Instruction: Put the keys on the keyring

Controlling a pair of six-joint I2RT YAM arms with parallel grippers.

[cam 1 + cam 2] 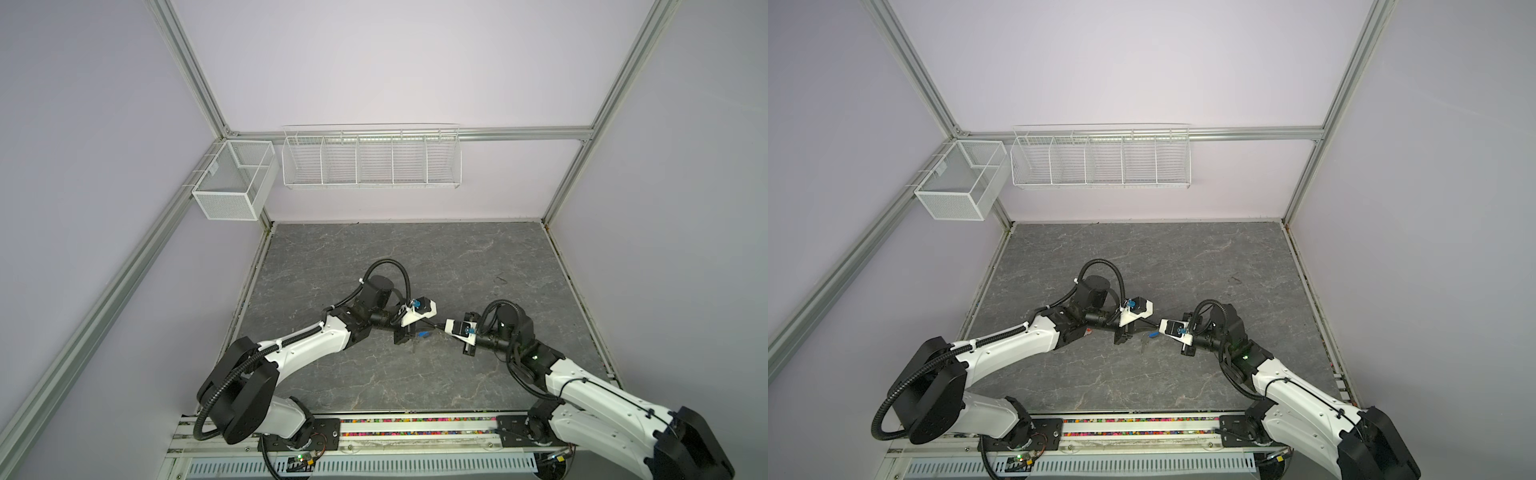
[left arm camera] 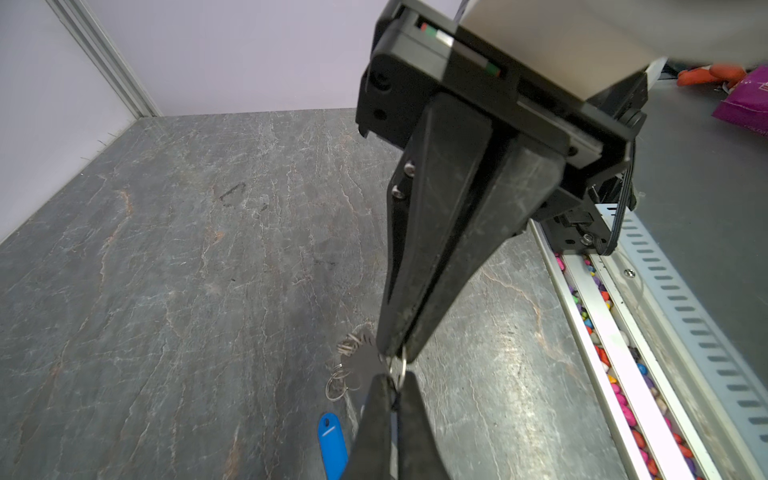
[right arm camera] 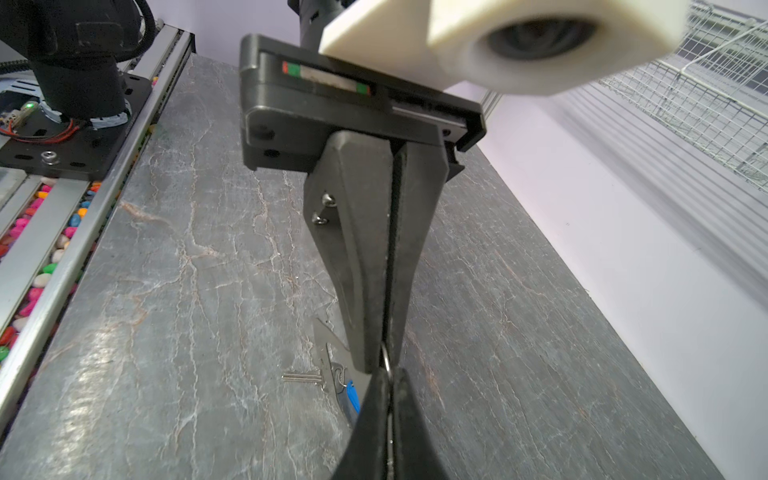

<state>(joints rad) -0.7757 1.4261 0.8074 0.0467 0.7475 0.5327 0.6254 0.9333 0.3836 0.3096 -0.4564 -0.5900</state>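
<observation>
Left tool [image 2: 392, 386]: narrow, its fingers pressed together on a silver ring [image 2: 400, 369], and tip to tip with the right tool.
Right tool [image 3: 388, 380]: also narrow, with its fingers pinched onto the same silver ring from the opposite side.
Meeting place: in both top views the two tools touch noses in the lower middle of the frame, the left tool [image 1: 434, 325] coming from the left and the right tool [image 1: 1160, 327] from the right.
Keyring [image 2: 365, 358]: a flat dark-grey piece just beside the tool tips, joined to the pinched ring as far as can be seen. Small rings [image 2: 337, 384] fan out along its edge. Whether it rests on the table or hangs just above it cannot be told.
Key [image 2: 332, 440]: the one with the blue tag, just beside the keyring. In a top view it shows as a blue spot [image 1: 423, 334] just below and left of the tool tips. Its metal part shows in the right wrist view.
Table [image 2: 166, 249]: a grey marbled slab.
Pebbles [image 2: 615, 374]: coloured, filling a rail channel along the table's near edge.
Wire rack [image 1: 371, 160]: white, on the back wall in the upper middle.
Mesh box [image 1: 232, 183]: white, just left of the rack.
</observation>
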